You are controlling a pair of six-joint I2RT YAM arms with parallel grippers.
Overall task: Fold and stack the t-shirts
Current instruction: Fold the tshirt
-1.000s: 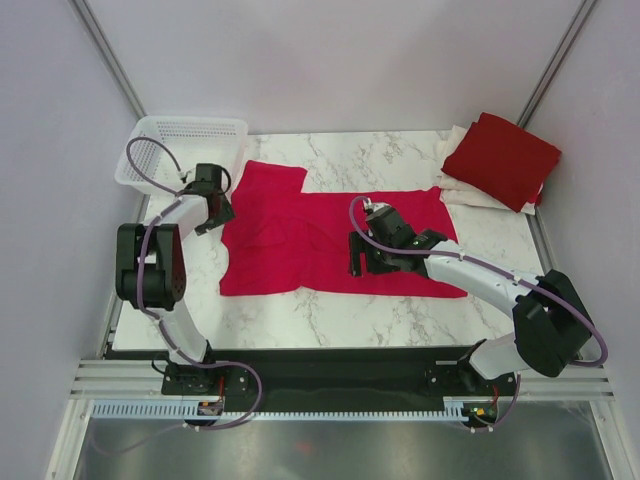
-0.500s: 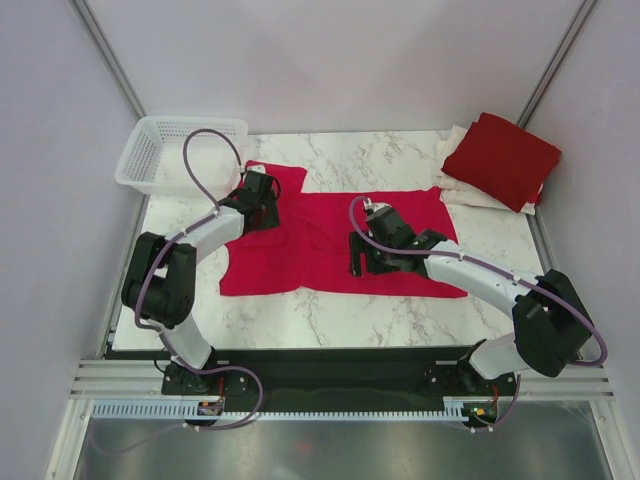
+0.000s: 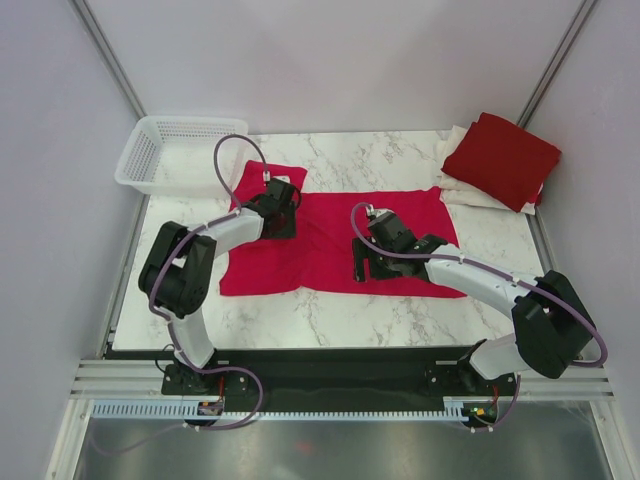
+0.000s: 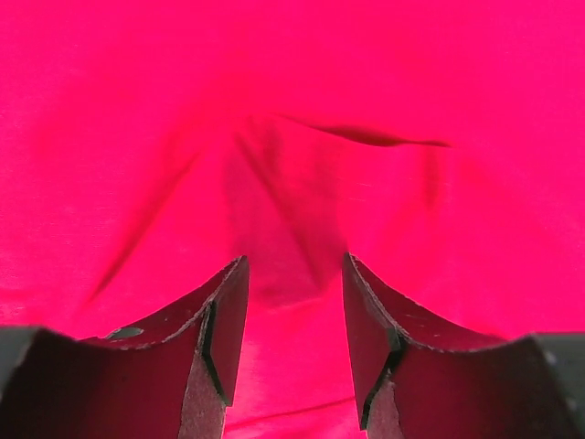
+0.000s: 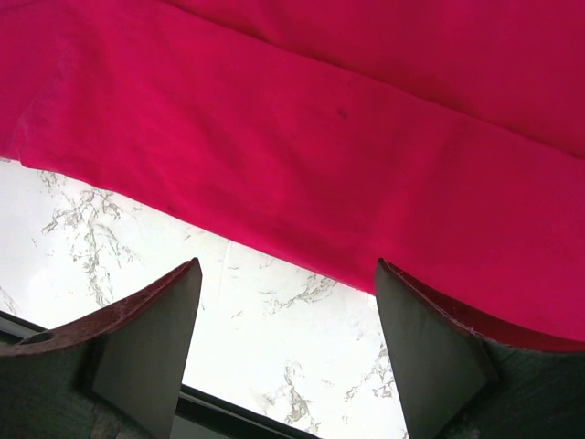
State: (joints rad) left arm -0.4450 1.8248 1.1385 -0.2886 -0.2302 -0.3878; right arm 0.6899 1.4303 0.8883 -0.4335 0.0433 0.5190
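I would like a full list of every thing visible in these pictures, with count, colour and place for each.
spread t-shirt: one, bright crimson, flat on the table's middle, under both grippers
folded t-shirt: one, dark red, far right corner, on top of the pale pile
pale folded t-shirts: count unclear, white-cream, under the dark red one
basket: one, white mesh, far left corner
table: one, white marble
left gripper: one, dark fingers, open over the crimson cloth
right gripper: one, dark fingers, open above the shirt's near edge

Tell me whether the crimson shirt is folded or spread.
Spread: the crimson shirt lies flat across the table, one sleeve sticking out, wrinkled.
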